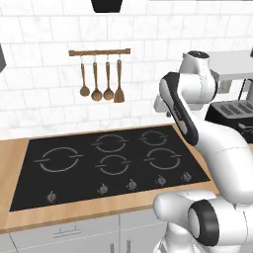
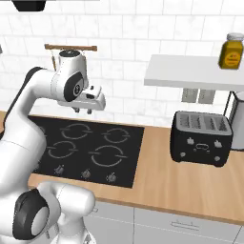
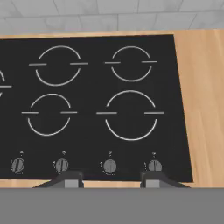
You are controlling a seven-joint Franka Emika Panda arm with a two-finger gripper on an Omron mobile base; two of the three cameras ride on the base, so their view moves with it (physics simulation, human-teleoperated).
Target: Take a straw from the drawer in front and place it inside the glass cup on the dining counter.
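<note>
black cooktop (image 3: 96, 105) under parted, empty pincer (image 3: 111, 180)

Cooktop (image 2: 86, 150): set in the tabletop (image 2: 190, 183), below the utensil rail (image 1: 99, 52).
Toaster (image 2: 202, 138): on the tabletop, right of the cooktop.
Jar (image 2: 231, 50): on the shelf (image 2: 190, 71) above the toaster.

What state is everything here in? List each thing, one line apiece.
Black glass cooktop: no pots on it.
Two-finger tool: open, empty, above the cooktop.
Pale-grey drawer with slim bar handle: shut.
Black slotted toaster: upright, slots empty.
Yellow jar with grey lid: lid on, upright on the white shelf.
Four wooden utensils: hanging from the wooden wall rail.
</note>
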